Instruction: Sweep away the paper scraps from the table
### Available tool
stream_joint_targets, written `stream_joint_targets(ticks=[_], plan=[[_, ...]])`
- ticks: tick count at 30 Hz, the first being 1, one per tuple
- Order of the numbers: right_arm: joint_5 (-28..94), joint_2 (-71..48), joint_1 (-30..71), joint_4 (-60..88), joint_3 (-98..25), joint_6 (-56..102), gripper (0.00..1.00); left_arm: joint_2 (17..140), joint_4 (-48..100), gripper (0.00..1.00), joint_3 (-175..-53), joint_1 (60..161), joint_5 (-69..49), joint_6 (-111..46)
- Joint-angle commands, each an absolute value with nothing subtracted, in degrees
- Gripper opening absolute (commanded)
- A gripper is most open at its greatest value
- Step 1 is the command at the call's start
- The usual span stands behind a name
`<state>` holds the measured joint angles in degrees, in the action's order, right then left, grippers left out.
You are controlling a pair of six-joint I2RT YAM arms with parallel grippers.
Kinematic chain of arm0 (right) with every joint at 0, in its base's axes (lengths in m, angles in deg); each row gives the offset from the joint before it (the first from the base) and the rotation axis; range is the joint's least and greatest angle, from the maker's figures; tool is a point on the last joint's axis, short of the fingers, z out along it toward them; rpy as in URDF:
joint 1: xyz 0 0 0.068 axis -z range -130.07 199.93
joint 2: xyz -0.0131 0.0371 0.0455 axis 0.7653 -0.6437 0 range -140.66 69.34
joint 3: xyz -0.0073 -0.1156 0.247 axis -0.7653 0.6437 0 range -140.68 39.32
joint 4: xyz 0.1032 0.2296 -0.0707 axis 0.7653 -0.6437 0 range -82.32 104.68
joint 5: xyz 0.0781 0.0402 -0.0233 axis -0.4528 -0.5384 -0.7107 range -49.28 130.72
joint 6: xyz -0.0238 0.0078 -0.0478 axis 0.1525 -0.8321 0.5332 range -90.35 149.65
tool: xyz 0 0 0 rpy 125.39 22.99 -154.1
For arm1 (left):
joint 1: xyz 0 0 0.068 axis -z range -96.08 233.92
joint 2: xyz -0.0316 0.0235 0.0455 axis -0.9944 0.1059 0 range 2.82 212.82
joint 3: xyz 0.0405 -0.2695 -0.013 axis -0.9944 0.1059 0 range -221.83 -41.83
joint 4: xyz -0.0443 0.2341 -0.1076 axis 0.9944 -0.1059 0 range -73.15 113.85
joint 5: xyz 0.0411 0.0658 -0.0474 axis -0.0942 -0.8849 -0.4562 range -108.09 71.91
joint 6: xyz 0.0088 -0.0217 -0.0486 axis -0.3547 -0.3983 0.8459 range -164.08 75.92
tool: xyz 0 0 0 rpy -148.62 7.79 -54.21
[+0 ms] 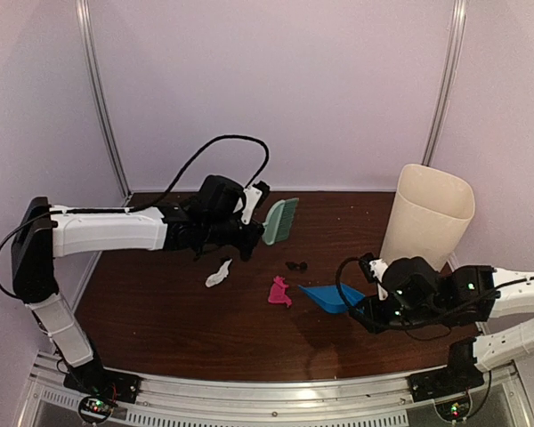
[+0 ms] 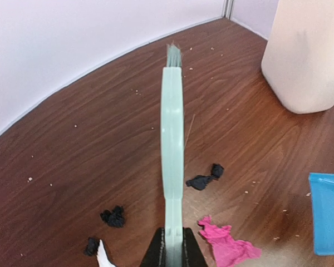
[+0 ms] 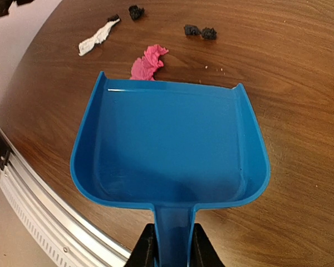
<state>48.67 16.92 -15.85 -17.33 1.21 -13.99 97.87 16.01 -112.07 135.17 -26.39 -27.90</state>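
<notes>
My left gripper point(image 1: 247, 233) is shut on the handle of a pale green brush point(image 1: 280, 221), which points toward the far edge of the table point(image 1: 160, 329) beyond the scraps; the wrist view shows the jaws point(image 2: 173, 247) clamping the brush point(image 2: 172, 128). My right gripper point(image 1: 369, 307) is shut on the handle of a blue dustpan point(image 1: 331, 296), empty in the wrist view point(image 3: 167, 150). A pink scrap point(image 1: 279, 292) lies just beyond its front lip point(image 3: 147, 62). A white scrap point(image 1: 218, 274) and black scraps point(image 1: 295, 265) lie farther out.
A tall beige bin point(image 1: 427, 216) stands at the back right, behind the right arm. The silver rail point(image 3: 44, 211) runs along the front edge. More black bits point(image 2: 113, 217) lie left of the brush, near the white scrap point(image 2: 103, 256). Pale crumbs speckle the wood.
</notes>
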Motion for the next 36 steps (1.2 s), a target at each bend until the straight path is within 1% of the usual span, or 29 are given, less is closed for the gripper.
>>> stream_joint_targets(ticks=[1, 4, 9, 14, 21, 28, 36], plan=[[54.8, 14.3, -20.0, -19.7, 3.0, -17.1, 0.00, 105.8, 17.2, 0.00, -119.7, 133.3, -26.9, -41.2], [56.7, 11.6, -21.0, -15.8, 4.6, -17.7, 0.00, 110.8, 13.6, 0.00, -125.3, 132.3, -25.0, -43.4], [60.8, 1.2, -21.3, -13.0, 3.7, -16.9, 0.00, 117.5, 7.3, 0.00, -133.0, 131.8, -22.6, -48.6], [64.0, -6.7, -21.4, -11.1, 2.0, -15.2, 0.00, 121.2, 2.0, 0.00, -136.7, 131.8, -18.3, -50.0], [62.8, -9.9, -21.4, -6.8, 1.1, -9.5, 0.00, 121.4, -1.2, 0.00, -135.3, 132.3, -9.0, -47.2], [63.7, -13.0, -21.4, -4.5, 0.0, -6.0, 0.00, 117.8, -1.1, 0.00, -130.0, 135.2, -9.2, -41.7], [64.5, -17.0, -21.1, -2.0, -0.3, -4.9, 0.00, 112.3, 3.1, 0.00, -121.4, 137.9, -6.2, -38.5]])
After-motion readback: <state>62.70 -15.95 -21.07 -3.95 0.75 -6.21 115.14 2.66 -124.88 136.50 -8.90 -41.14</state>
